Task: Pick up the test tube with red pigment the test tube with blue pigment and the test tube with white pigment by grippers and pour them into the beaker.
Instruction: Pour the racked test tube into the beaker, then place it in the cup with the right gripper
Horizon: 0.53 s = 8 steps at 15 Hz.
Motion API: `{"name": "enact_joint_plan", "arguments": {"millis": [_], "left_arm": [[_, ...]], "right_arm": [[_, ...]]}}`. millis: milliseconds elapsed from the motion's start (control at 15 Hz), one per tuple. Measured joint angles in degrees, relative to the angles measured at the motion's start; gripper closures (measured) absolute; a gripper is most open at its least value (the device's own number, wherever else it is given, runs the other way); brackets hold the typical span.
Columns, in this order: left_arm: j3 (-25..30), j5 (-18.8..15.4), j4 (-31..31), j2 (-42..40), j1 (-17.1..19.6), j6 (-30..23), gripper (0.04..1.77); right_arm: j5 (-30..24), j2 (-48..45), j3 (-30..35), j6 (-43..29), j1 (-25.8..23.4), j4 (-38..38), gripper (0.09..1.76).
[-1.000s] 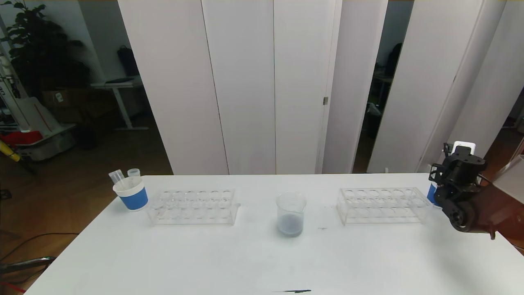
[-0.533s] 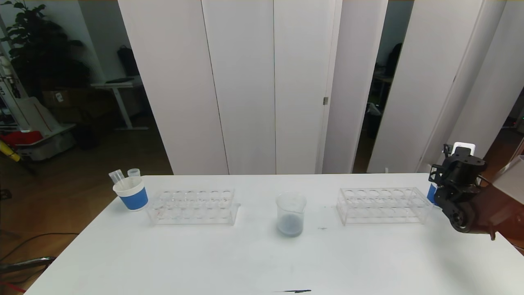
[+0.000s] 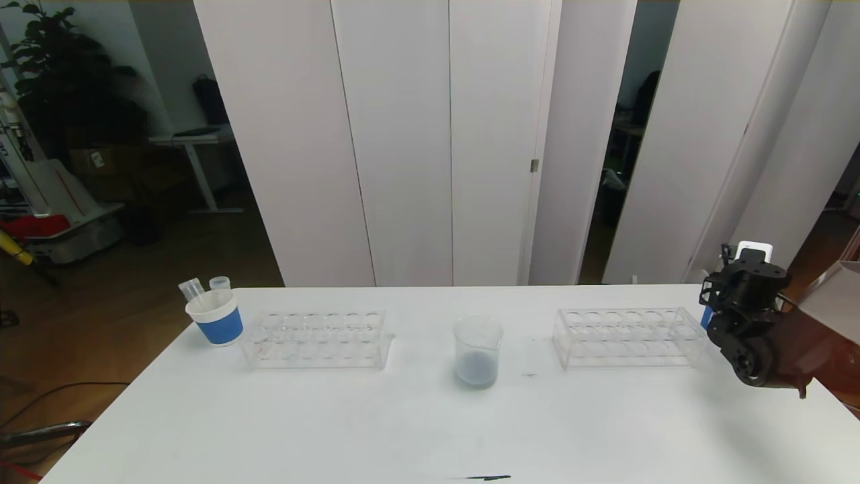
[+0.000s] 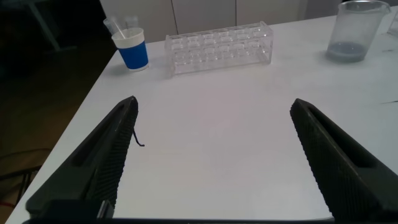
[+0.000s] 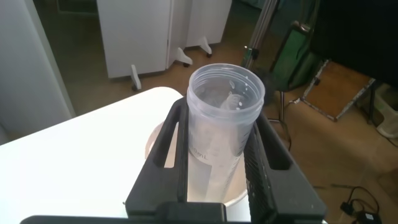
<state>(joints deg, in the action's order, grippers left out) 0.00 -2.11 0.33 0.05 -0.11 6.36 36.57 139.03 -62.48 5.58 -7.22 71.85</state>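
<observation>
Counts first: one table, one beaker, two clear racks, two blue cups, three tubes.

The beaker stands upright mid-table between the racks, touching neither, with grey-blue liquid at its bottom. The left rack sits just beside the left cup. That cup holds two tubes, one leaning and one more upright. Both look clear, and we cannot tell which pigment either had. The right rack sits near the table's right edge, and the right cup shows only as a blue sliver behind the right arm.

The third tube is the clear tube, seen only in the right wrist view. The right gripper is clamped on it, one finger on each side, holding it roughly upright over the right cup's white rim. We can't tell whether the tube touches the cup. Its wall looks colourless to whitish, so we cannot tell the pigment. The head view hides this grip behind the wrist.

The left gripper shows only in the left wrist view. Its fingers are spread wide with nothing between them, over the near left part of the table, well apart from the left rack, left cup and beaker.
</observation>
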Motion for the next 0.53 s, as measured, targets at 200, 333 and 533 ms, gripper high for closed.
{"name": "enact_joint_plan", "arguments": {"millis": [200, 333, 533], "left_arm": [[0.00, 0.00, 0.00, 0.00, 0.01, 0.02, 0.06], [0.00, 0.00, 0.00, 0.00, 0.00, 0.02, 0.06], [0.00, 0.00, 0.00, 0.00, 0.00, 0.02, 0.06]], "right_arm": [[-0.11, 0.11, -0.01, 0.00, 0.00, -0.02, 1.26], [-0.09, 0.09, -0.01, 0.01, 0.02, -0.11, 1.14], [0.13, 0.05, -0.01, 0.15, 0.02, -0.13, 0.23]]}}
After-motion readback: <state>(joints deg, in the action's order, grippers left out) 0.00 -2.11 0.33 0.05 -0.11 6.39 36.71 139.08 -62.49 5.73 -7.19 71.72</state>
